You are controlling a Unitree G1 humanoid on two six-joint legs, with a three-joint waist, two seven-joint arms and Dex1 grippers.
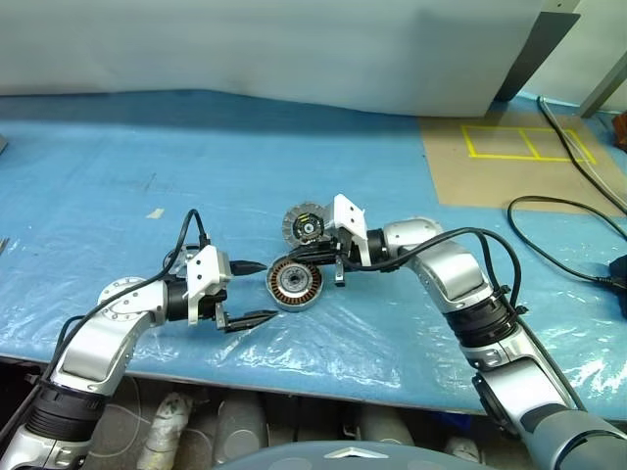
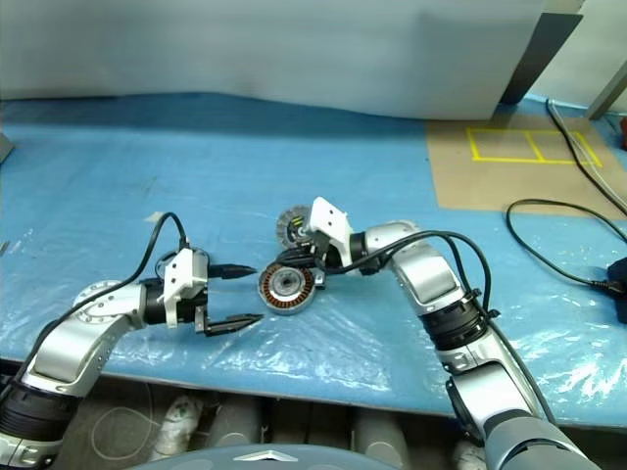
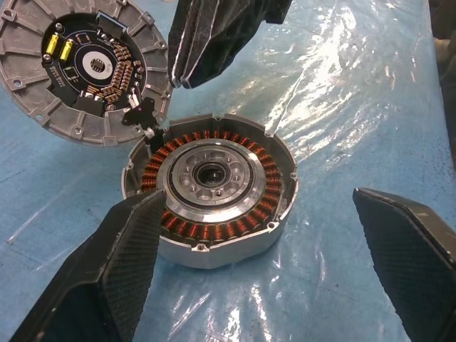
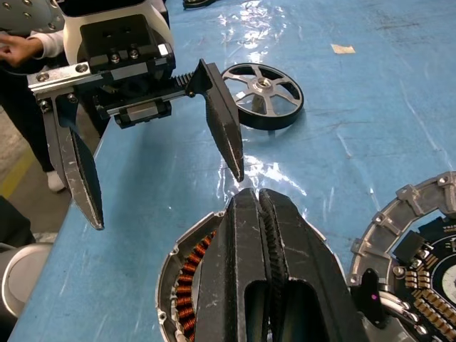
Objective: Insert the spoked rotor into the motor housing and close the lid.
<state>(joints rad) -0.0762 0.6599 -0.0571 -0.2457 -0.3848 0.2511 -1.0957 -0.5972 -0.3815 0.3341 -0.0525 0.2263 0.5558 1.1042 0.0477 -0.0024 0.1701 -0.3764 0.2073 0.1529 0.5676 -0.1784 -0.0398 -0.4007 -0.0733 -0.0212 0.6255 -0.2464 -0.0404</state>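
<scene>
Motor housing (image 1: pixel 295 283) sits on blue plastic sheet (image 1: pixel 147 157), copper windings up, lid (image 1: pixel 305 226) tilted open behind it. Left gripper (image 1: pixel 251 293) spread wide just beside housing, holding nothing. Right gripper (image 4: pixel 260 214) pinched closed, empty, over housing rim. Spoked rotor (image 4: pixel 262 95) lies flat on sheet beyond left gripper, apart from housing.

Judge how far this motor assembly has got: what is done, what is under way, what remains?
Done: the lid stands open, exposing the motor housing and its copper windings. In hand: nothing is gripped; the left gripper is open beside the housing, the right gripper shut above it. Left: the spoked rotor lies on the table apart from the housing, so picking, inserting and closing all remain.
</scene>
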